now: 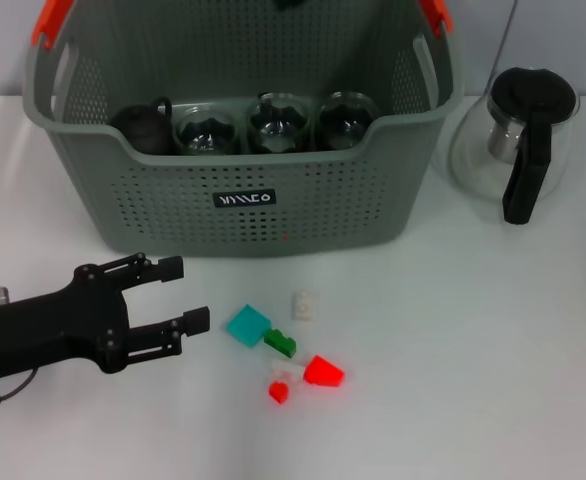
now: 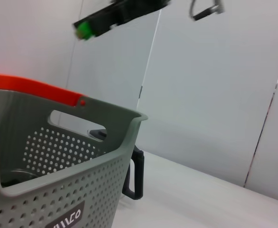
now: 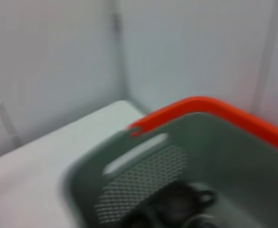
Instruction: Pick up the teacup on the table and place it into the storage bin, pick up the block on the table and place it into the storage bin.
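Observation:
The grey-green storage bin (image 1: 303, 205) stands at the back of the table, holding three glass teacups (image 1: 278, 122) and a dark round pot (image 1: 141, 128). I see no teacup on the table itself. Loose blocks lie in front of the bin: cyan (image 1: 248, 324), green (image 1: 280, 344), red (image 1: 323, 371), a small red one (image 1: 278, 392) and white (image 1: 305, 304). My left gripper (image 1: 188, 292) is open and empty, held above the table just left of the cyan block. High over the bin (image 2: 58, 156), my right gripper (image 2: 89, 27) is opening, with a small green block (image 2: 84, 30) at its fingertips.
A glass pot with black lid and handle (image 1: 521, 140) stands to the right of the bin; its handle (image 2: 135, 173) shows past the bin's corner. The bin has orange handle pieces (image 3: 210, 111) on its rim. White table lies to the right of the blocks.

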You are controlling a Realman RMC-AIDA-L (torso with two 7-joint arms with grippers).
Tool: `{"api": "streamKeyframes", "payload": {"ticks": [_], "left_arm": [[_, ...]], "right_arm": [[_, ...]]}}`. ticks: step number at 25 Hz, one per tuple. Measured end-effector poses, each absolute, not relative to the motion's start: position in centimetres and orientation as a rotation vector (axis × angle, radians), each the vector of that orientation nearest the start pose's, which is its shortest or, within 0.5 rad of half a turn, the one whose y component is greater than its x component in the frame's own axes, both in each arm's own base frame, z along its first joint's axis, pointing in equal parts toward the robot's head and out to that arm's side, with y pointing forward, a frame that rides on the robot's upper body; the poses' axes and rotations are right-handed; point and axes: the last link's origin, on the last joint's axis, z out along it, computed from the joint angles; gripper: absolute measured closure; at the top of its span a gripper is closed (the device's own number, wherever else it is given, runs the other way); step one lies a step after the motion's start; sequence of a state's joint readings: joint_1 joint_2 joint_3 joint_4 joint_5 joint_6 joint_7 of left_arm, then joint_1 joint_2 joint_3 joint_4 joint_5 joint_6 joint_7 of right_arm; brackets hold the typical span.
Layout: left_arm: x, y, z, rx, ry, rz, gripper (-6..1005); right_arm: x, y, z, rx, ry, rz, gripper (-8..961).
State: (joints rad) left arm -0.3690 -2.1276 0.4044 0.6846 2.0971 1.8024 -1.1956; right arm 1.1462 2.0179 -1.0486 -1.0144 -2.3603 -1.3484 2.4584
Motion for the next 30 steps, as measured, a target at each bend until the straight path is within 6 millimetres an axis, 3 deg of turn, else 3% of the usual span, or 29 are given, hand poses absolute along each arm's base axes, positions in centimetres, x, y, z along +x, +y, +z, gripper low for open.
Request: {"api": "streamKeyframes", "payload": {"ticks": [4,8,13,15,16,20,23,26,30], "left_arm": [[-30.1,25.9,1.3,-2.619,-0.615,-0.892,233],[-30.1,25.8,1.4,-2.618,-0.618,-0.897,233],[-30.1,25.8,1.3,-2.622,-0.618,-0.898,233],[-30.1,25.8,1.3,-2.622,-0.618,-0.897,233],[-30.1,25.8,1.4,-2.622,-0.618,-0.897,233],[-30.1,25.7,1.4,-2.622,-0.619,-0.896,233],[-30.1,25.7,1.4,-2.621,-0.621,-0.895,234],[-30.2,25.7,1.3,-2.62,-0.623,-0.895,234],[-30.1,25.7,1.3,-2.621,-0.622,-0.896,234]], "right_arm": [[1.6,46.2,2.9,-2.631,0.606,0.158,327],[2.0,45.4,3.4,-2.64,0.551,0.206,243],[2.6,40.9,4.5,-2.795,0.427,0.386,137],[4.1,37.8,4.6,-2.935,0.422,0.371,95],[4.1,37.8,4.6,-2.935,0.422,0.371,83],[7.2,34.8,4.1,-3.085,0.478,0.167,34],[9.3,33.6,2.9,-3.125,0.539,-0.07,23],[10.7,33.3,0.6,-3.093,0.593,-0.323,24],[11.2,33.2,-3.4,-3.025,0.611,-0.531,25]]}}
